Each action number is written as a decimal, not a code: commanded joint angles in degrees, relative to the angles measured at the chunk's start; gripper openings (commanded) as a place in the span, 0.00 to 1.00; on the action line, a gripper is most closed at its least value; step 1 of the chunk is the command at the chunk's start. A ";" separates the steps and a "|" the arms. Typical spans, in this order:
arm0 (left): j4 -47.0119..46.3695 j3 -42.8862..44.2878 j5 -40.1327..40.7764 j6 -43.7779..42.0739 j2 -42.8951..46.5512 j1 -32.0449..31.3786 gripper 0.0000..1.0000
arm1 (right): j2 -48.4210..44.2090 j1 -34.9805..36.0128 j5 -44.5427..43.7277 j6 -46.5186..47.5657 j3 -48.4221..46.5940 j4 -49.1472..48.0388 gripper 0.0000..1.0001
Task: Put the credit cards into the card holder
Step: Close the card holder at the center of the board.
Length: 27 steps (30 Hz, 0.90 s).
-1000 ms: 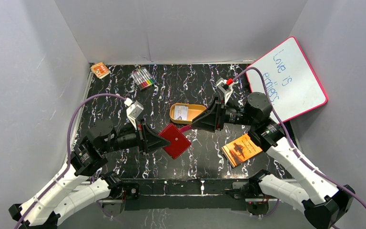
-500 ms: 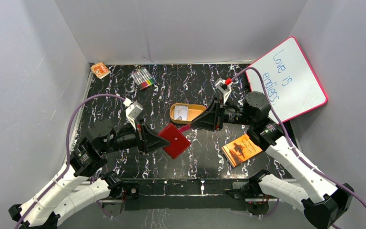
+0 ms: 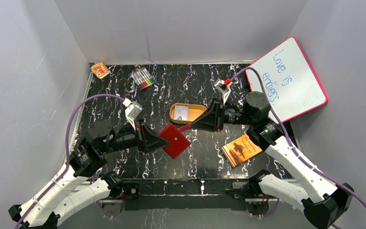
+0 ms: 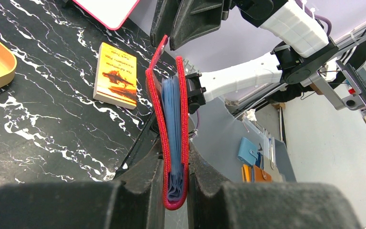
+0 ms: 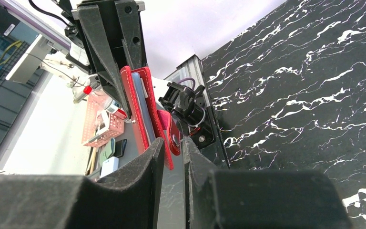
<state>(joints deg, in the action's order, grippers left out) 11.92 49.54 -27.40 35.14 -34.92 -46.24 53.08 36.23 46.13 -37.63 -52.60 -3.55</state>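
Observation:
The dark red card holder (image 3: 175, 140) hangs above the table, edge-up and slightly open, with pale bluish pockets (image 4: 172, 109) showing inside. My left gripper (image 3: 159, 138) is shut on its folded spine (image 4: 175, 191). The closing tab (image 5: 174, 136) stretches from the holder to my right gripper (image 3: 192, 125). It sits between that gripper's fingertips, whose jaws stand narrow around it. One pale credit card (image 3: 181, 112) lies in the orange tin (image 3: 194, 114) just behind the holder.
An orange booklet (image 3: 241, 149) lies at the front right below the right arm. A pink-framed whiteboard (image 3: 288, 78) leans at the back right. A pack of markers (image 3: 143, 78) and a small orange box (image 3: 100, 70) lie at the back left.
The right gripper's jaws have narrowed around the tab. Both arms and the card holder have stayed nearly in place.

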 commanded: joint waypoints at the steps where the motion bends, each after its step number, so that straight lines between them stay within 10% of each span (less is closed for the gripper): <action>1: -2.64 0.30 -0.29 0.11 0.88 0.02 0.00 | -0.19 0.03 1.53 -1.21 -0.69 -4.25 0.25; 8: -1.90 0.13 0.15 -0.59 0.82 0.01 0.00 | 0.05 0.06 2.15 -1.84 -0.81 -5.24 0.00; 27: 7.68 7.07 12.61 -2.60 -4.10 0.02 0.00 | 5.50 0.02 1.51 19.87 -19.27 20.92 0.00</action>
<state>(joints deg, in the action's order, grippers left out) 16.49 53.84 -18.13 32.97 -37.74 -46.28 58.30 36.47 46.46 -23.16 -67.29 14.00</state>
